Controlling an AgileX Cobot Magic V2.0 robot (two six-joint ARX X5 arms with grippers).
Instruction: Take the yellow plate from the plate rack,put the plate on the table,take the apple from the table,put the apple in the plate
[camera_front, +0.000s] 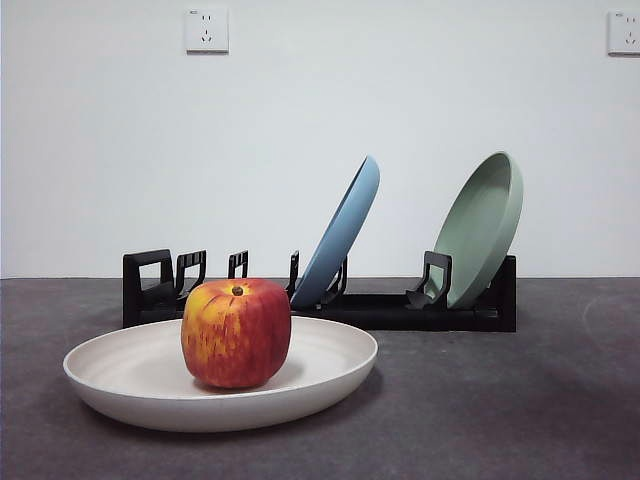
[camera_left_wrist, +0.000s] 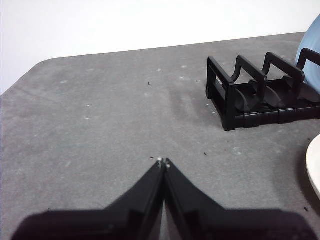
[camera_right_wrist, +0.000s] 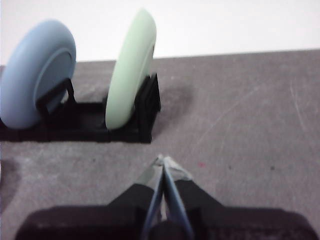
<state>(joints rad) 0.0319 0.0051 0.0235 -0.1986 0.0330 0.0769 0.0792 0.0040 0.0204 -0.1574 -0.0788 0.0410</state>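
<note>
The apple (camera_front: 236, 332) sat in the plate (camera_front: 330, 372) on the bench (camera_front: 500, 400), so the task looked done. Both grippers, left (camera_left_wrist: 163, 162) and right (camera_right_wrist: 163, 161), hung closed and empty, clear of the rack (camera_front: 400, 310).

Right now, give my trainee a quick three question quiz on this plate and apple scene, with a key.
1. True or false: the apple lies in the yellow plate.
2. Which plates stand in the plate rack? A) blue and sage-green B) yellow and blue C) none
3. Fill in: the left hand and right hand both have jaws that are ____.

Key: 1 true, the plate rests on the table. 2 A, the blue plate and the sage-green plate. 3 shut, holding nothing.
</note>
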